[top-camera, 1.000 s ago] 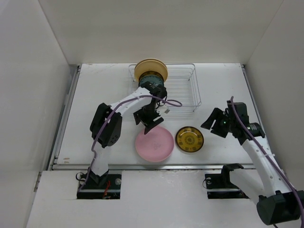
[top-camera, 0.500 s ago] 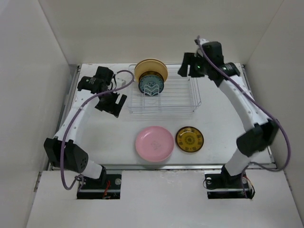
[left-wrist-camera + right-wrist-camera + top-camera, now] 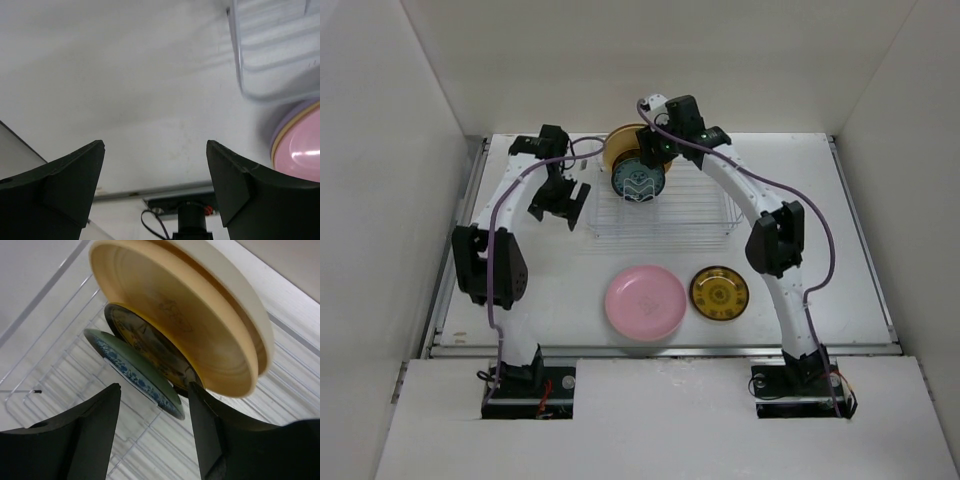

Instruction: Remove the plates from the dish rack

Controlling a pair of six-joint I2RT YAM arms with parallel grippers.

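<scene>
The right gripper point(image 3: 154, 390) hangs spread over the dish rack point(image 3: 665, 205), close to a green-blue patterned plate point(image 3: 135, 372) standing on edge before a yellow-tan plate point(image 3: 185, 320) and a cream plate point(image 3: 235, 295); the left gripper point(image 3: 155, 145), also spread and empty, hangs beside the rack's left end. A pink plate point(image 3: 645, 303) and an amber patterned plate point(image 3: 719, 294) lie flat on the table point(image 3: 800, 200).

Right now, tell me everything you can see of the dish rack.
The dish rack is a rectangular basket of thin silver-white wire, with low walls and a ribbed floor. It stands flat at the back middle of the white table. Most of it is bare; a few plates stand on edge, leaning together, at its far left end. The right hand hangs open over them.
</scene>
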